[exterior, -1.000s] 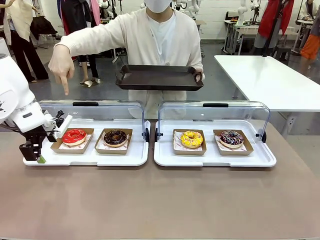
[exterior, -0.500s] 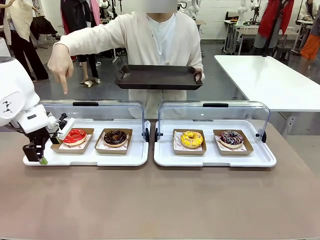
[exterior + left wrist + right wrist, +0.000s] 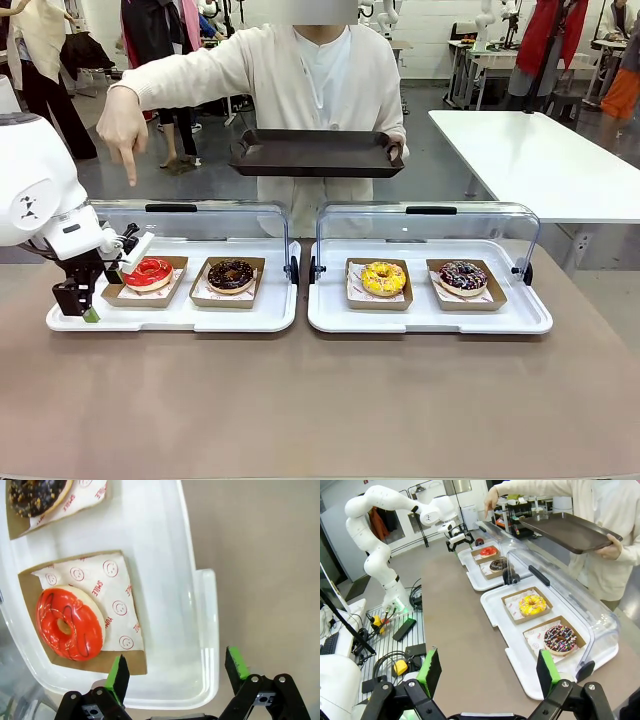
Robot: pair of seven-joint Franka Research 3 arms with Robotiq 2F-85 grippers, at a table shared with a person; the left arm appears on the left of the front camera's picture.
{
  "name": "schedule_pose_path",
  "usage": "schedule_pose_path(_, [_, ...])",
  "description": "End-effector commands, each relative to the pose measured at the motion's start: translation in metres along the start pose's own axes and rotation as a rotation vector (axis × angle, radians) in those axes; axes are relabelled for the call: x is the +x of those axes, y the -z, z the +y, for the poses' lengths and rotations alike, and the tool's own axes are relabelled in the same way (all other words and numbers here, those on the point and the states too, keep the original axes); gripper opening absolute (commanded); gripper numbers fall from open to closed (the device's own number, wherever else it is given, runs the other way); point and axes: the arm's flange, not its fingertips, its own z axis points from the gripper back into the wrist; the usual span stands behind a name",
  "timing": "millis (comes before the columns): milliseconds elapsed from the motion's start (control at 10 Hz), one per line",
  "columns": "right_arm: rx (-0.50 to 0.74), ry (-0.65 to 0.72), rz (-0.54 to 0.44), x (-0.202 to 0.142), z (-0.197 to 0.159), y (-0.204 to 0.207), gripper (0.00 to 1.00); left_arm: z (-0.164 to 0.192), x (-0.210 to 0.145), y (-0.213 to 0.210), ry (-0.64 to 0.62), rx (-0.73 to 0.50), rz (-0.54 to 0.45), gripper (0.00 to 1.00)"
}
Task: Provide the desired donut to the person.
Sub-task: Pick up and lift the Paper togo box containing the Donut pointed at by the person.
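Observation:
The person (image 3: 320, 70) points a finger (image 3: 131, 178) down at the red-glazed donut (image 3: 149, 272), and holds a dark serving tray (image 3: 315, 153) in the other hand. My left gripper (image 3: 105, 280) hangs open over the left end of the left white tray (image 3: 200, 318), right beside that donut. In the left wrist view the red donut (image 3: 70, 624) lies in its paper box just left of the left gripper (image 3: 177, 672), whose fingers straddle the white tray's rim (image 3: 206, 630). The right gripper (image 3: 489, 672) is open and high over the table end, holding nothing.
A chocolate donut (image 3: 231, 275) sits beside the red one. The right tray (image 3: 430, 318) holds a yellow donut (image 3: 384, 278) and a sprinkled donut (image 3: 463, 276). Clear lids (image 3: 185, 225) stand raised behind both trays. Bare brown tabletop (image 3: 320, 400) lies in front.
My left gripper has shifted a little to the right, closer to the red donut's box. The person keeps pointing and holding the serving tray.

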Motion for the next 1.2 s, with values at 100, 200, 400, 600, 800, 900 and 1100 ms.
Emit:
schedule_pose_path(100, [0.002,-0.003,-0.009,0.001,-0.001,0.0,1.0,0.023,-0.012,0.012,0.003,-0.006,-0.01,1.0])
schedule_pose_path(200, [0.002,-0.003,-0.009,0.001,-0.001,0.0,1.0,0.027,-0.013,0.014,0.006,-0.006,-0.022,1.0])
schedule_pose_path(400, [0.002,-0.003,-0.009,0.001,-0.001,0.0,1.0,0.029,-0.012,0.016,0.01,-0.01,-0.024,1.0])
schedule_pose_path(600, [0.002,-0.003,-0.009,0.001,-0.001,0.0,1.0,0.03,-0.013,0.022,0.008,-0.026,-0.021,1.0])
schedule_pose_path(800, [0.002,-0.003,-0.009,0.001,-0.001,0.0,1.0,0.029,-0.013,0.024,0.008,-0.035,-0.016,1.0])
schedule_pose_path(900, [0.002,-0.003,-0.009,0.001,-0.001,0.0,1.0,0.029,-0.013,0.026,0.01,-0.039,-0.014,1.0])
schedule_pose_path(1100, [0.002,-0.003,-0.009,0.001,-0.001,0.0,1.0,0.03,-0.013,0.028,0.006,-0.033,-0.017,0.94])
